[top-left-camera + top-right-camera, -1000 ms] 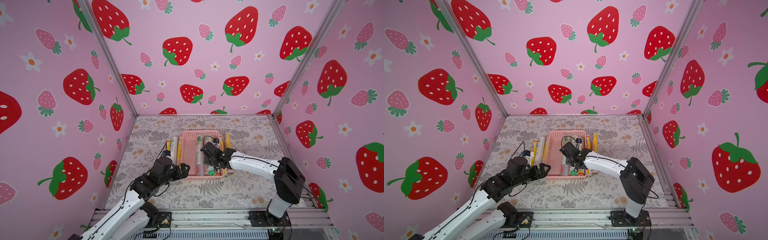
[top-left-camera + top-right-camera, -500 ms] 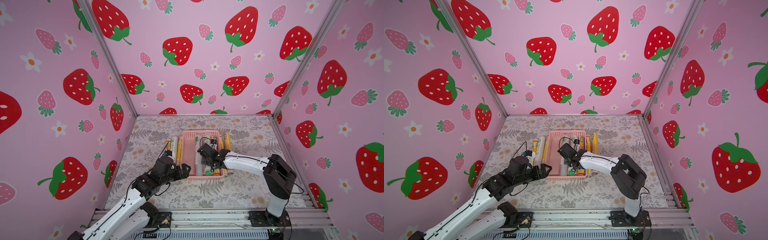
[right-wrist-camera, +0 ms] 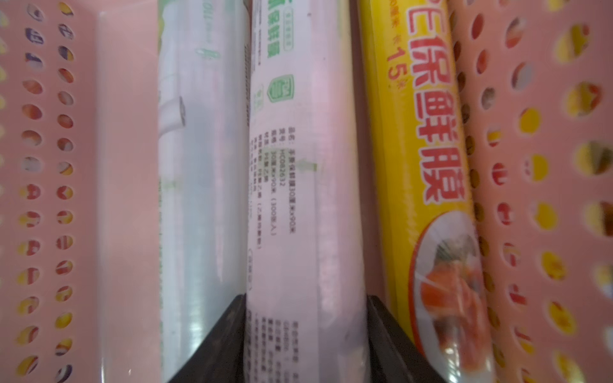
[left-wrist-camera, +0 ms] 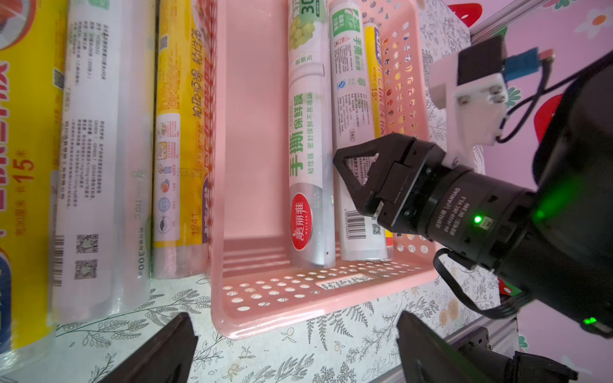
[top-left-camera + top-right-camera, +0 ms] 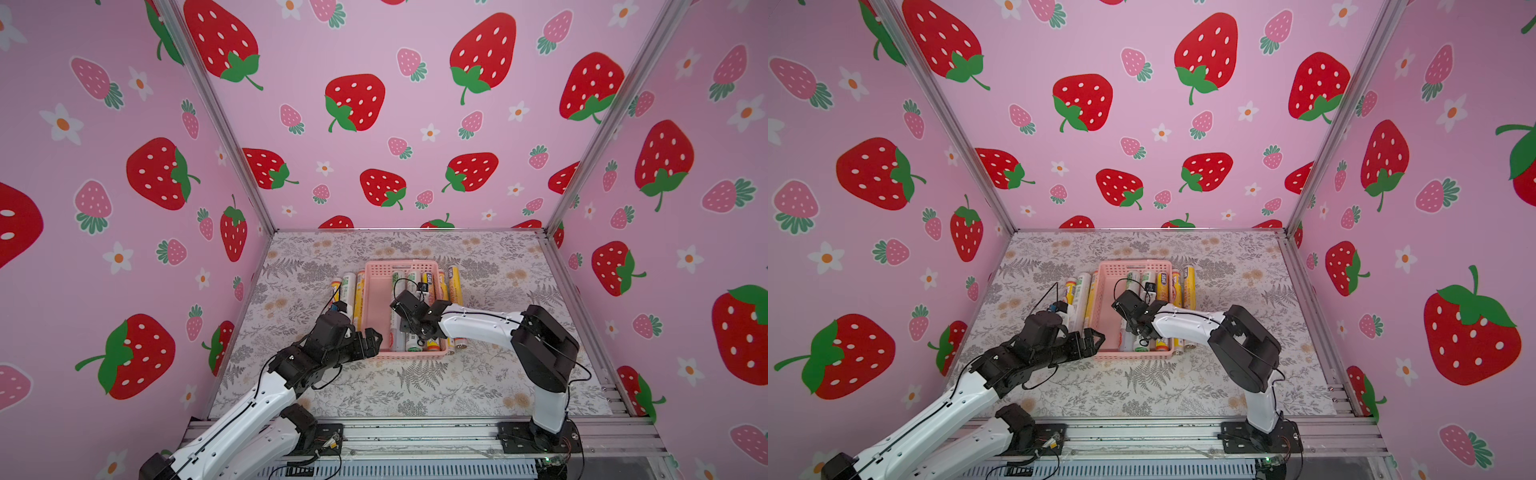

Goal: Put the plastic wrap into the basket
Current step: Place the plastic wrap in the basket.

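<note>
Inside the pink basket [image 5: 376,297], the right claw [image 3: 306,298] is clamped on a white, green-labelled roll of plastic wrap [image 4: 350,83], which lies between a silver-white roll [image 4: 306,132] and a yellow roll [image 3: 424,149]. The left claw [image 5: 371,340] hovers with its jaws wide apart over the basket's near left corner. Three more rolls [image 4: 99,149] lie on the counter [image 5: 415,386] beside the basket's left wall.

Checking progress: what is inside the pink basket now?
Three rolls, side by side: a silver red-badged roll, a white green-labelled roll gripped by the right gripper, a yellow roll against the basket wall. Remaining floor is bare. Whether the gripped roll touches the floor is hidden.
</note>
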Controlling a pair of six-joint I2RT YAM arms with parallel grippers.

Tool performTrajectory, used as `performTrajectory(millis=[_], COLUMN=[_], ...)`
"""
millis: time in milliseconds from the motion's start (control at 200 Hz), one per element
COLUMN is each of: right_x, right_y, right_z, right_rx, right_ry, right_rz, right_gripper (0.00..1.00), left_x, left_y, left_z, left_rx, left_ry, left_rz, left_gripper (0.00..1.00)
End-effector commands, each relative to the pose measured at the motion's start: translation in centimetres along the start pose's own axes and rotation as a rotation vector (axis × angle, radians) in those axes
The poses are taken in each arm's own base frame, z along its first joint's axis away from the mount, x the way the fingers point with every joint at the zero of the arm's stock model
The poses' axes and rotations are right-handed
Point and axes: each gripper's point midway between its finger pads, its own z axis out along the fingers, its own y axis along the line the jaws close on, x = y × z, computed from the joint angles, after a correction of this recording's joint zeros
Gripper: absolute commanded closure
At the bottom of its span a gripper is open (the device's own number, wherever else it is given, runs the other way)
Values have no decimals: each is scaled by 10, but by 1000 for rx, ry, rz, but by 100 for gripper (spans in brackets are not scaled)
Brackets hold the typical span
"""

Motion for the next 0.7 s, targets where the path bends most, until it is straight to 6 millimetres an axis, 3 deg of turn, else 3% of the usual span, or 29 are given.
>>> performTrajectory(millis=[0,235,335,595,690], right_x=[-3,3,-1,-26,-36], right_y=[6,4,8,31,35], right_z=[1,6,-2,-47,-69], right_rx=[1,15,-11,-177,-232], right_ry=[-2,15,13,-33,-57], right_rz=[-2,-5,-2,-25,-41], right_gripper=[63,52,45,36,35], left_x=[-3,-9,-11,-18,-16], left_y=[-3,-3,-2,-5,-9], left_z=[-5,-11,-16,-31,-27], left_rx=[-1,-20,-52,-107,-79], left_ry=[0,-13,-5,31,43], left_rz=[9,4,14,36,36], left_gripper=[0,0,0,0,0])
